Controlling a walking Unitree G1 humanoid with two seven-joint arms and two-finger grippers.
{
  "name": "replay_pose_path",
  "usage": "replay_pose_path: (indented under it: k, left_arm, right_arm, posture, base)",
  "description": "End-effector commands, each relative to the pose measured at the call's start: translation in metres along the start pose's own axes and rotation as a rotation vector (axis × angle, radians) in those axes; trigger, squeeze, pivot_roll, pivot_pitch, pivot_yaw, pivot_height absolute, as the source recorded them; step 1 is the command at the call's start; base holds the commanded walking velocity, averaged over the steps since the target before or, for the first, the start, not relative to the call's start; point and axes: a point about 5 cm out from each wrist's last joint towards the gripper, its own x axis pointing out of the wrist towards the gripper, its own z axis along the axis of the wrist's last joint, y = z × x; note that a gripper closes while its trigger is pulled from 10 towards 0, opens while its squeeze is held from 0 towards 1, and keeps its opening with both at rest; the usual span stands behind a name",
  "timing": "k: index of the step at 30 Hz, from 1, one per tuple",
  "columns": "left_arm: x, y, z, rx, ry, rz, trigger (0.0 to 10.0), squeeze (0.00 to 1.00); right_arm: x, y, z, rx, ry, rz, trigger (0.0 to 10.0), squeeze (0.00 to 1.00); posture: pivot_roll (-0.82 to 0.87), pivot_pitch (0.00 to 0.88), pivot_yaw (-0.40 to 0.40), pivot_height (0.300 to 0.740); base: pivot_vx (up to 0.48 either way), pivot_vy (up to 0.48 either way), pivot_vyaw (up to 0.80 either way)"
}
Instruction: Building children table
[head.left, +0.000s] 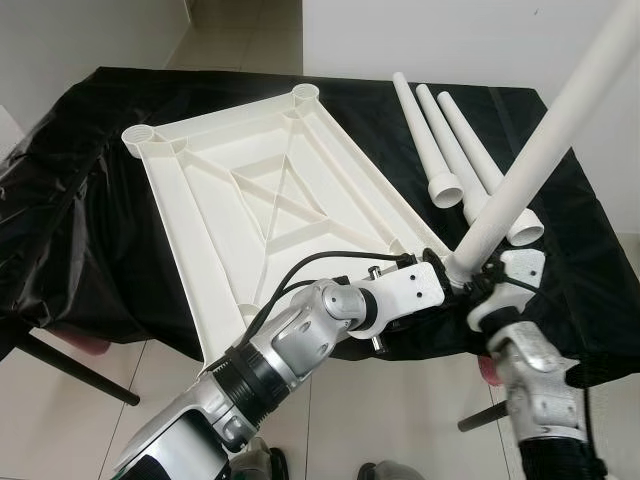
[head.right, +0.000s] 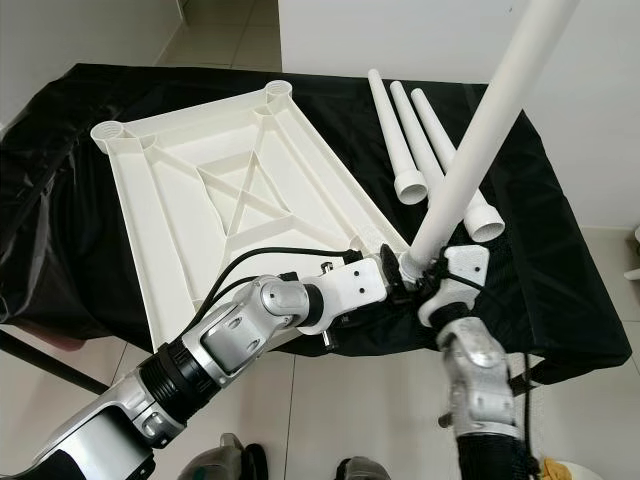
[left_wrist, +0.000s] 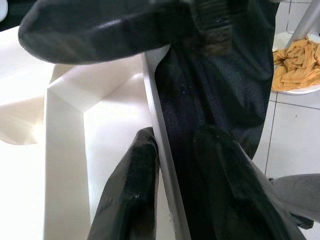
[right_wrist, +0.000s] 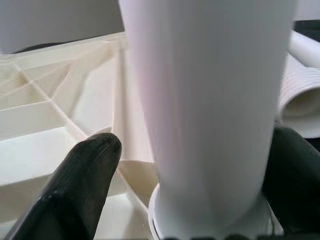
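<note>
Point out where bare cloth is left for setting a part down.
Free: black cloth left of the tabletop, and right of the three loose legs. Crowded: the near-right corner, where left gripper, right gripper and held leg meet.

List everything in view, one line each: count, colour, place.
Tabletop: one, white, upside down on the black cloth, ribs up.
Held leg: one, white, standing tilted at the tabletop's near right corner.
Loose legs: three, white, lying side by side on the cloth, right of the tabletop.
Cloth: one, black, draped over the work surface.
Rag: one, orange, on the tiled floor, in the left wrist view.
Left gripper: fingers astride the tabletop's edge by that corner.
Right gripper: around the held leg's base.
</note>
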Motion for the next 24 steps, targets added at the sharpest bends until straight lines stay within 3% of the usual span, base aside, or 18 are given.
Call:
replay_pose_path:
  k: [1,10,18,19,20,21,22,24]
  left_arm:
    - [0.003,-0.010,0.000,0.008,-0.002,-0.092,10.0,0.00]
    - [0.002,-0.007,0.000,0.010,-0.001,-0.089,10.0,0.00]
    - [0.001,-0.002,0.001,0.011,-0.001,-0.081,10.0,0.00]
    - [0.001,-0.002,0.001,0.011,-0.001,-0.080,10.0,0.00]
    - [0.001,-0.003,0.001,0.011,-0.002,-0.081,10.0,0.00]
    - [0.001,-0.003,0.001,0.011,-0.002,-0.081,10.0,0.00]
    - [0.001,-0.003,0.002,0.012,-0.002,-0.081,10.0,0.00]
    - [0.001,-0.003,0.002,0.012,-0.003,-0.081,10.0,0.00]
  right_arm:
    - [0.000,-0.001,-0.004,-0.015,0.010,0.081,10.0,0.00]
    - [-0.001,-0.016,-0.013,-0.078,0.070,0.173,10.0,0.00]
    - [-0.001,-0.043,-0.019,-0.082,0.122,0.194,10.0,0.00]
    - [-0.002,-0.044,-0.020,-0.077,0.125,0.195,9.1,0.00]
    - [-0.002,-0.046,-0.021,-0.072,0.118,0.200,0.6,0.00]
    - [-0.002,-0.046,-0.021,-0.072,0.118,0.200,0.6,0.00]
    - [-0.002,-0.047,-0.021,-0.068,0.114,0.200,0.0,0.00]
    - [-0.003,-0.048,-0.021,-0.063,0.105,0.203,0.0,0.00]
  posture:
    - [-0.08,0.058,0.047,0.740]
    - [-0.08,0.065,0.068,0.740]
    - [-0.08,0.073,0.073,0.740]
    - [-0.08,0.073,0.073,0.740]
    - [-0.08,0.073,0.073,0.740]
    - [-0.08,0.073,0.073,0.740]
    - [-0.08,0.073,0.072,0.740]
    - [-0.08,0.073,0.074,0.740]
  base:
    - [0.000,0.000,0.00]
    - [0.000,0.000,0.00]
    - [0.000,0.000,0.00]
    - [0.000,0.000,0.00]
    - [0.000,0.000,0.00]
    - [0.000,0.000,0.00]
    - [0.000,0.000,0.00]
    - [0.000,0.000,0.00]
